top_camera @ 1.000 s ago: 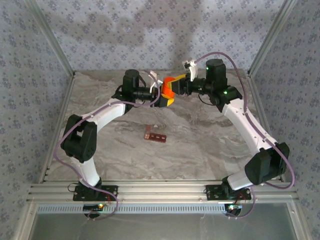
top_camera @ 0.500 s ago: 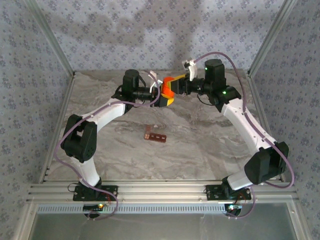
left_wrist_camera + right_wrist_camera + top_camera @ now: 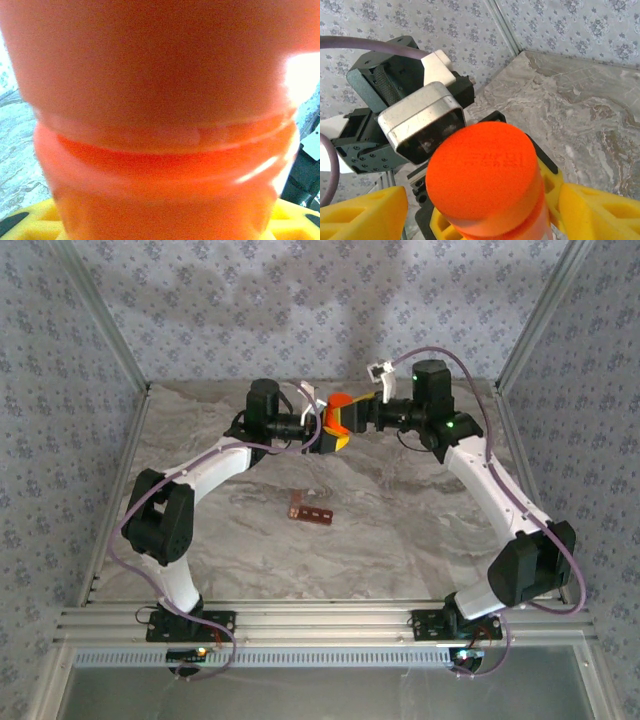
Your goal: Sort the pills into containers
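Holding one orange pill bottle (image 3: 334, 416) above the far middle of the table (image 3: 420, 530), the left gripper (image 3: 338, 436) is clamped on its body. In the left wrist view the bottle sits right up against the lens, with a yellow finger (image 3: 30, 225) at each lower side of it. The bottle's capped end points up, between the right gripper's fingers. That gripper's jaws are spread, with one yellow finger (image 3: 365, 212) on either side of the orange cap (image 3: 482, 167) and neither touching it. The cap looks seated on the neck, though whether it is loosened cannot be told.

The containers (image 3: 310, 511), a single dark red-brown strip of four compartments, lie on the table nearer than both grippers and a little left of the bottle. The strip's long axis runs roughly left to right, slightly tilted. The left gripper is the nearer one, so pouring would mean bringing the bottle nearer and down. No loose pills can be made out.
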### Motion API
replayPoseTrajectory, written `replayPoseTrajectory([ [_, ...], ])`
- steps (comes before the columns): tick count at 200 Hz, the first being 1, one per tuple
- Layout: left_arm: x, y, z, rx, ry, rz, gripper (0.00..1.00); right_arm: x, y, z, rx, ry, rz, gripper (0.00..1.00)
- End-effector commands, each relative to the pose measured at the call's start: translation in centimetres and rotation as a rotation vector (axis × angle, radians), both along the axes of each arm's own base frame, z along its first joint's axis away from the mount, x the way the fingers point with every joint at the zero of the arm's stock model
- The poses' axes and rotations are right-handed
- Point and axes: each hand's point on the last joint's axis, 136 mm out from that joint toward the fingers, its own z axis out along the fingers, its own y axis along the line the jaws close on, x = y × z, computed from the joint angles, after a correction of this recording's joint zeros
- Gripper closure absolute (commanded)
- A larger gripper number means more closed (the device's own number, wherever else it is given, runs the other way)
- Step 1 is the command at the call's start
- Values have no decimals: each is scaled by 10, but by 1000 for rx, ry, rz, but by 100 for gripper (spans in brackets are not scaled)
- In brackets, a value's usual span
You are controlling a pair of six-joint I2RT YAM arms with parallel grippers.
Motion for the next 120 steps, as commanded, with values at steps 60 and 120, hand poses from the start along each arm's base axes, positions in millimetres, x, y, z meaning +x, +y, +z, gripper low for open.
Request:
replayPoseTrajectory([
  [60, -1, -2, 22, -36, -50, -25, 100, -25, -30, -5, 36, -48, 34, 13],
  [120, -2, -3, 25, -37, -36, -41, 100, -22, -10, -15, 60, -57, 64, 13],
])
